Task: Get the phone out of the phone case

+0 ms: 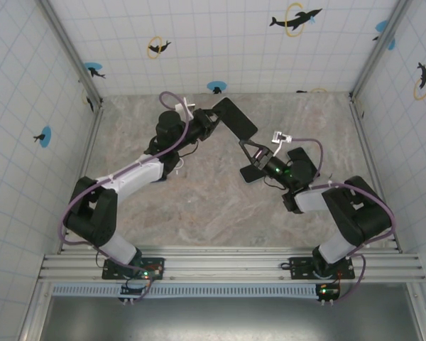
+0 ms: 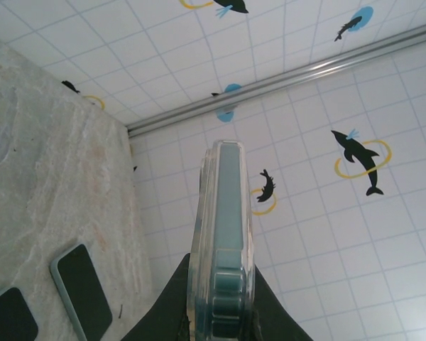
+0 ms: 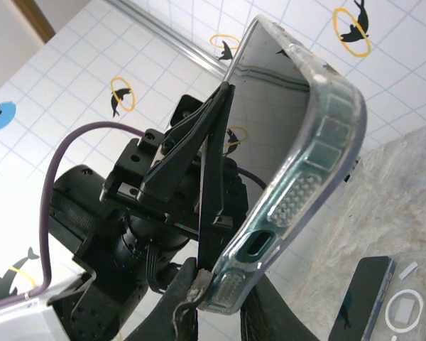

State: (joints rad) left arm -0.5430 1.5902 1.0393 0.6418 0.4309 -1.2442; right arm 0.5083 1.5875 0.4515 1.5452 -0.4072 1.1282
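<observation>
Marble-look table [image 1: 213,213], tiled walls. L arm [image 1: 128,177] reaches fwd and inward toward centre-back. R arm [image 1: 341,206] folds at the elbow, wrist aimed up-left to meet it. Between them, held off the table and tilted, is a teal phone [image 2: 231,206] in a clear phone case [image 3: 326,121]. The left gripper [image 2: 224,323] is clamped across the button end. The right gripper [image 3: 224,309] appears to pinch a corner at the port end. Judgement: phone is rigid, glassy, slick and breakable if dropped. Case is softer and flexes at the lip, so best peeled from a corner rim w/ the other end braced. Three spare dark phones [image 1: 250,172] and a loose clear case [image 3: 405,310] lie on the table.
</observation>
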